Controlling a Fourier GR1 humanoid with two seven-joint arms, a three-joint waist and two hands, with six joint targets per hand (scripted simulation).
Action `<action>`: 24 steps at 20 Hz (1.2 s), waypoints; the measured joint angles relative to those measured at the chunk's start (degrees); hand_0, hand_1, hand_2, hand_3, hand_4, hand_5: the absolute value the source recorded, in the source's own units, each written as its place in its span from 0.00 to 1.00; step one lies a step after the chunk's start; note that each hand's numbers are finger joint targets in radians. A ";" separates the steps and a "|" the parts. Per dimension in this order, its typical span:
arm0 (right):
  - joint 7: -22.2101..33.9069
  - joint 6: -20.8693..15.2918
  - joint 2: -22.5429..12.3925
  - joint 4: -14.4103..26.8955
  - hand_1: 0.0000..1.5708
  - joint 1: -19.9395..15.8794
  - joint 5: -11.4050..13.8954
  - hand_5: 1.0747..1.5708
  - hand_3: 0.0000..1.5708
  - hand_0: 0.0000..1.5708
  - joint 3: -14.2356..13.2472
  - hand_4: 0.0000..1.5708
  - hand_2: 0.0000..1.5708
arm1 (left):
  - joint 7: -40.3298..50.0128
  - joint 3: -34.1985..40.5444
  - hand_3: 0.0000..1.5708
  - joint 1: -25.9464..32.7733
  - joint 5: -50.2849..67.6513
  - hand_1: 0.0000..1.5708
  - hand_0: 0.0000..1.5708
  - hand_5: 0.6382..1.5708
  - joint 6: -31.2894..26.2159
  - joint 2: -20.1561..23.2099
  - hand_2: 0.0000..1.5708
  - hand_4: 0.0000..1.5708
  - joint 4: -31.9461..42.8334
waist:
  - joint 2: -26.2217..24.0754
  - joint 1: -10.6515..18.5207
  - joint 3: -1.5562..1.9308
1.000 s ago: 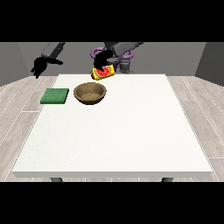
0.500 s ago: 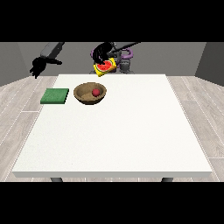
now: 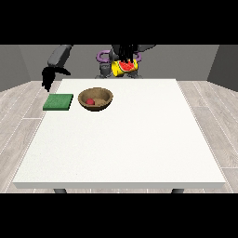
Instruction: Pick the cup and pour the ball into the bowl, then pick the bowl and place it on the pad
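A: Why is the cup being held up at the far edge, behind the bowl?

B: It is being kept off the tabletop by the hand at the view's right, whose fingers are being wrapped down over it. The ball is already lying inside the bowl, so the pouring is judged done and the cup is no longer being needed over the bowl.

A: And the bowl itself?

B: It is sitting just beside the green pad, not yet on it. The hand at the view's left is being held above the pad's far side, perhaps for the bowl; whether its fingers are being curled cannot be told
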 measured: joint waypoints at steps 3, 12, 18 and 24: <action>-0.05 -1.31 -0.57 0.08 0.00 -0.01 -0.73 0.97 0.00 0.00 -1.20 0.26 0.00 | -2.90 5.83 0.99 3.25 7.31 0.55 0.55 0.98 3.81 1.41 1.00 0.59 -3.13 | 1.70 3.10 -0.04; -1.00 -1.88 0.12 -1.73 0.00 -2.90 -3.08 1.00 0.00 0.00 -2.92 0.25 0.00 | -15.78 20.88 0.00 7.85 34.64 0.33 0.33 0.97 6.20 -1.62 0.00 0.53 -8.20 | 11.97 4.98 -0.07; 1.08 -3.61 4.16 -4.84 0.00 -5.61 -2.71 0.96 0.00 0.00 -0.48 0.19 0.00 | -24.62 27.15 0.00 10.48 51.21 0.00 0.00 0.94 6.14 -2.51 0.00 0.00 -6.48 | 15.18 1.75 -0.05; 5.09 -5.78 7.86 -6.91 0.00 -5.38 -0.89 0.94 0.00 0.00 3.50 0.00 0.00 | -30.86 31.61 0.00 14.05 58.71 0.00 0.00 0.95 3.46 -1.93 0.00 0.00 -0.98 | 11.50 -2.07 0.07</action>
